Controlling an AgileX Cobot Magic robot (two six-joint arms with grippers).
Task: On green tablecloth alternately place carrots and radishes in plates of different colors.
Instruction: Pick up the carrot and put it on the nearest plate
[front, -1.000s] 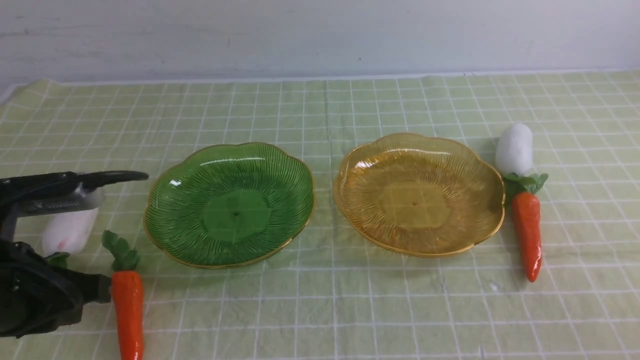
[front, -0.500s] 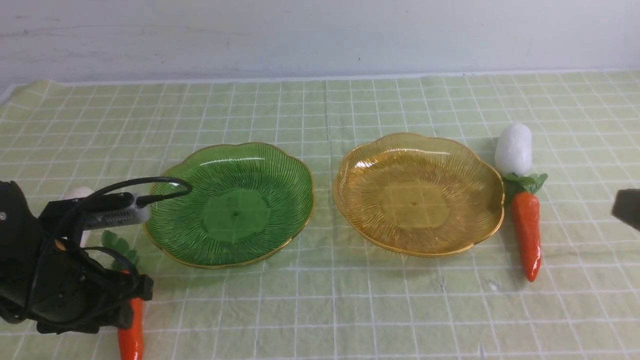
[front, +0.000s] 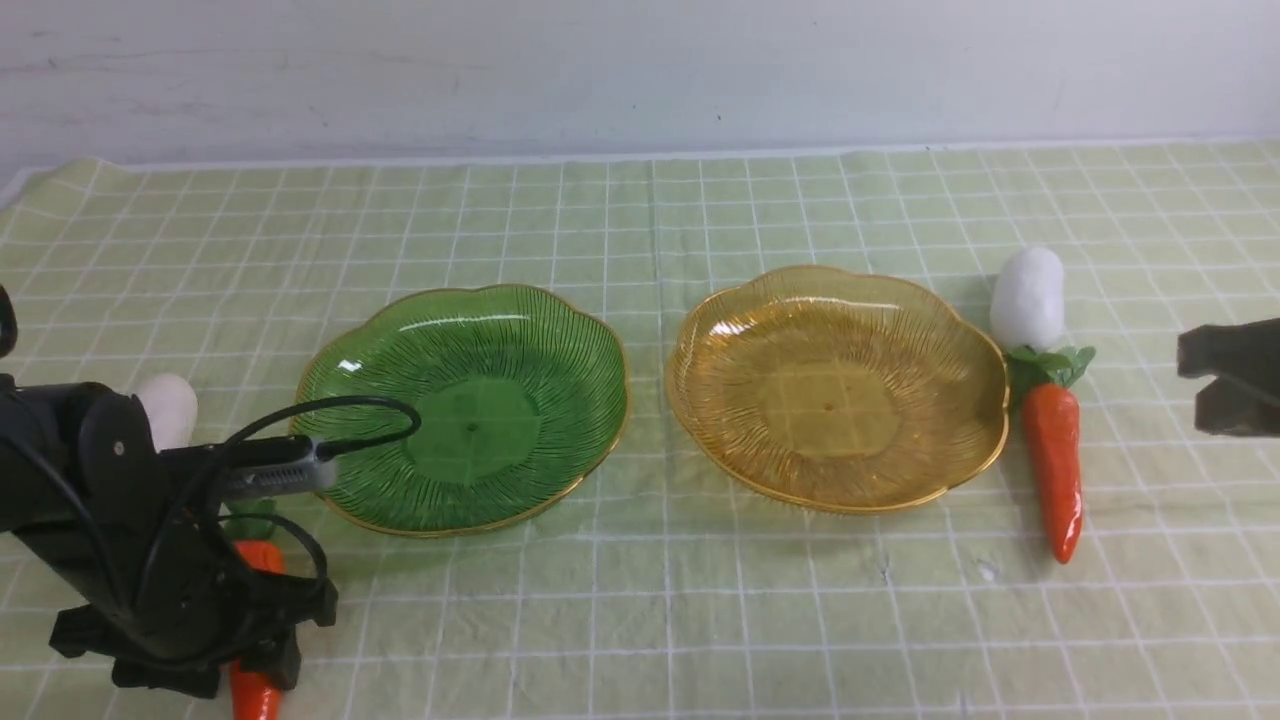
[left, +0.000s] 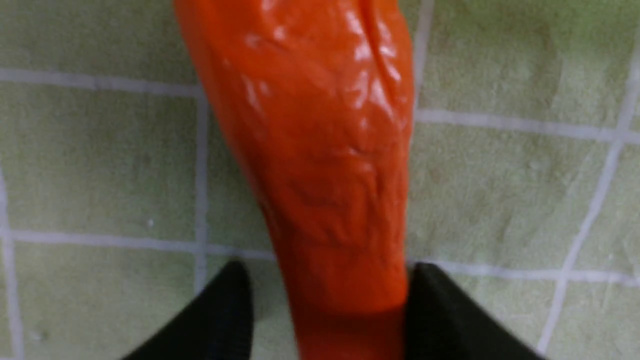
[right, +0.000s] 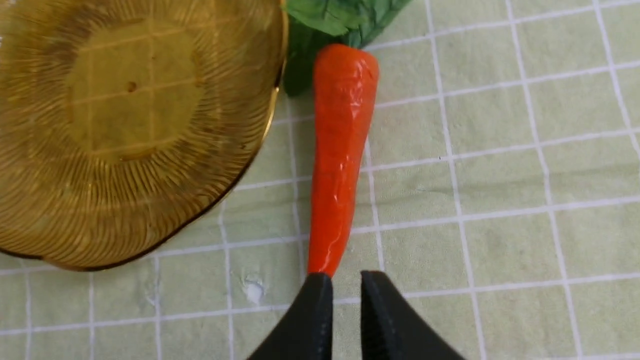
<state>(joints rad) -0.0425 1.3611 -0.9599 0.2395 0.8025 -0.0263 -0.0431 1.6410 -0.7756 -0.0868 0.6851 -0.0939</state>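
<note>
On the green tablecloth (front: 640, 620) a green plate (front: 470, 420) and an amber plate (front: 835, 400) sit side by side, both bare. My left gripper (left: 330, 300) is low over the left carrot (left: 320, 150), open, one finger on each side; one touches it and the other stands just off it. That carrot (front: 255, 700) lies on the cloth, mostly hidden by my left arm (front: 150, 560). A white radish (front: 168, 408) peeks out behind it. The right carrot (front: 1055, 470) and right radish (front: 1028, 285) lie beside the amber plate. My right gripper (right: 347, 290) hovers at the right carrot's (right: 342, 150) tip, slightly open and holding nothing.
A pale wall runs along the back edge of the cloth. The amber plate's rim (right: 272, 115) lies close beside the right carrot's green leaves (right: 345, 20). A black cable (front: 340, 410) from my left arm loops over the green plate's near-left rim.
My left arm swung forward and down over the left carrot, and its jaws opened around it. My right gripper came into view from the right edge and parted slightly.
</note>
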